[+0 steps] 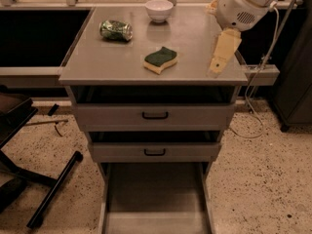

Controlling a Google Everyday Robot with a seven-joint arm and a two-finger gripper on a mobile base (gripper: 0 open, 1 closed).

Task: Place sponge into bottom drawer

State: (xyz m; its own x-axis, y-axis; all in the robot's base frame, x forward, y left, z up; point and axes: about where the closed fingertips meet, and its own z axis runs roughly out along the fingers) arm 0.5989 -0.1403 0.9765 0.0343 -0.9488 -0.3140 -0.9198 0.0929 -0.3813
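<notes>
The sponge (161, 60), dark green on top with a yellow base, lies flat near the middle of the grey cabinet top (195, 38). The bottom drawer (156, 194) is pulled out at floor level, and its flat grey floor is bare. My gripper (222, 55), cream-coloured under a white wrist, hangs over the right front part of the cabinet top. It is to the right of the sponge and apart from it, and it holds nothing that I can see.
A crushed green can (116, 30) and a white bowl (159, 9) sit at the back of the cabinet top. Two drawers with black handles (155, 115) are above the bottom drawer. A black chair base (44, 189) stands at the left. A cable (251, 106) hangs at the right.
</notes>
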